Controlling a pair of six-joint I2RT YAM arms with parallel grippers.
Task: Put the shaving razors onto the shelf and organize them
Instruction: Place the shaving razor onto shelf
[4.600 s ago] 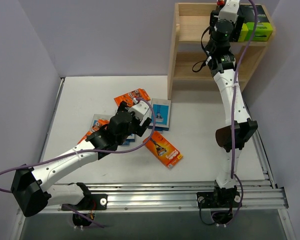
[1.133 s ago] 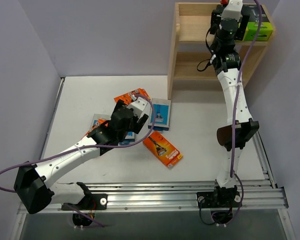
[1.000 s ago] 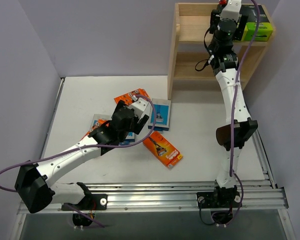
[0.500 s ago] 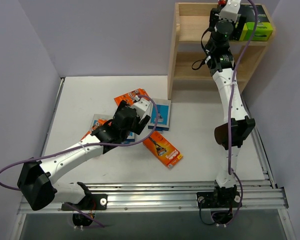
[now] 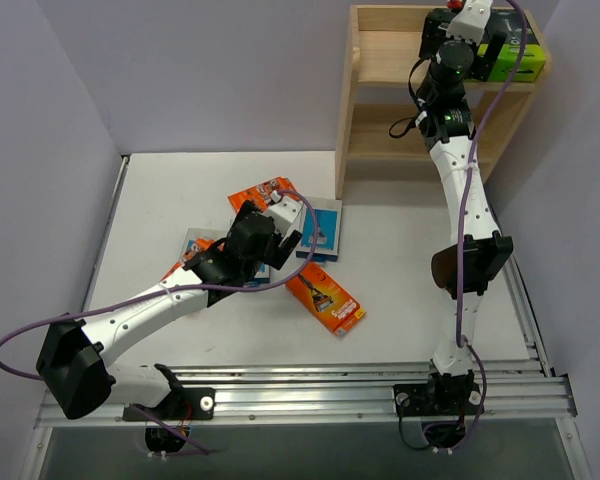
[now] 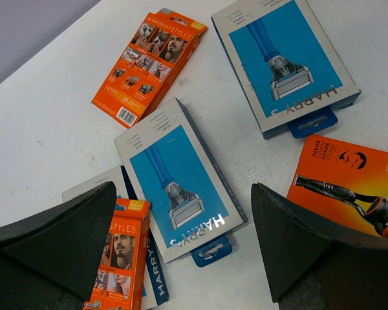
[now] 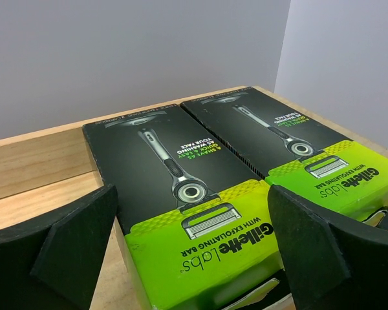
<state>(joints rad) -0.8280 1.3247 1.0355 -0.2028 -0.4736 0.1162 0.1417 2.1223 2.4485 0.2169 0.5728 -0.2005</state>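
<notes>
Two black razor boxes with lime-green ends lie side by side on the top board (image 7: 39, 168) of the wooden shelf (image 5: 380, 60). My right gripper (image 7: 193, 190) is open, its fingers straddling the left box (image 7: 161, 161); the right box (image 7: 291, 135) lies beside it. On the table, my left gripper (image 6: 183, 194) hangs open above a light-blue razor card (image 6: 174, 181). A second blue card (image 6: 284, 61) lies beyond it. A third (image 6: 152, 284) shows partly under an orange pack (image 6: 119, 258). Two more orange packs (image 6: 149, 64) (image 6: 355, 187) lie around them.
The shelf's lower tier (image 5: 380, 140) opens toward the table below the right arm. Grey walls close in on the left (image 5: 40, 200) and the back. An aluminium rail (image 5: 360, 395) carrying both arm bases runs along the near edge.
My right gripper's jaws have spread wider around the left black box and the wrist has shifted slightly right. The left gripper has crept a little toward the blue cards.
</notes>
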